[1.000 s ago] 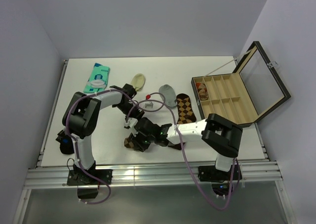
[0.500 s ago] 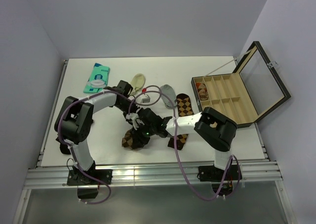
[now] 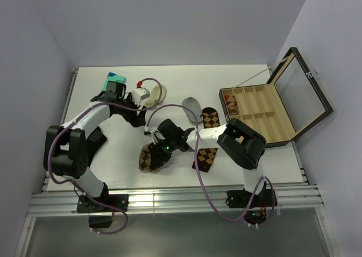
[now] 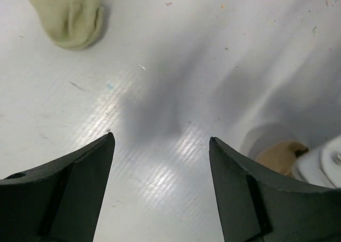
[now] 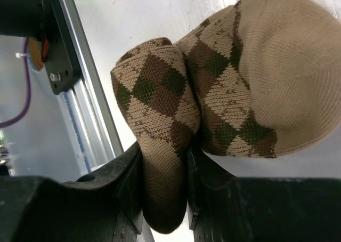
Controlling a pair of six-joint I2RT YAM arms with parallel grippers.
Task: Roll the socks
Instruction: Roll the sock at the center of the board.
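left fingers (image 4: 69, 188): pulled back across counter (image 4: 176, 66), spread, empty
right fingers (image 5: 128, 194): pinching argyle sock (image 5: 160, 109) fold
roll: seemingly barely begun

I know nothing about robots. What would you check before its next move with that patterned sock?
1. Right gripper clamped on a fold of the argyle sock: ok.
2. Left gripper open, nothing in it: ok.
3. Left gripper apart from that sock, over by the cream sock: ok.
4. Roll finished: cannot tell.
5. Second argyle sock clear of the right arm: not ok, the arm crosses above it.
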